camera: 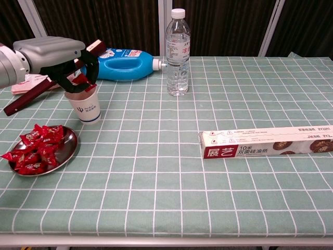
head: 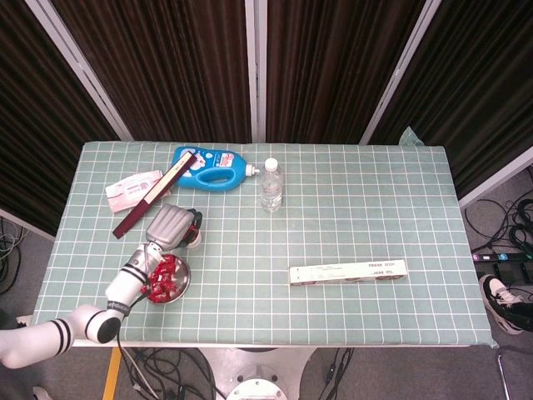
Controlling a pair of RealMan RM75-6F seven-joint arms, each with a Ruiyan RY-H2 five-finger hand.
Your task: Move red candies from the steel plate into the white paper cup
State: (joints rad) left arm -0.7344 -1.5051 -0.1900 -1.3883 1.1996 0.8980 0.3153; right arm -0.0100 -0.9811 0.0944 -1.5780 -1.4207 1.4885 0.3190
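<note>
My left hand hovers right over the white paper cup, fingers curled around a red candy just above the cup's mouth. In the head view the left hand covers most of the cup. The steel plate sits in front of the cup near the table's left front, with several red candies piled on it. The plate and its candies also show in the head view. My right hand is in neither view.
Behind the cup lie a blue detergent bottle, a long dark red box and a pink packet. A water bottle stands mid-table. A long wrap box lies at the right.
</note>
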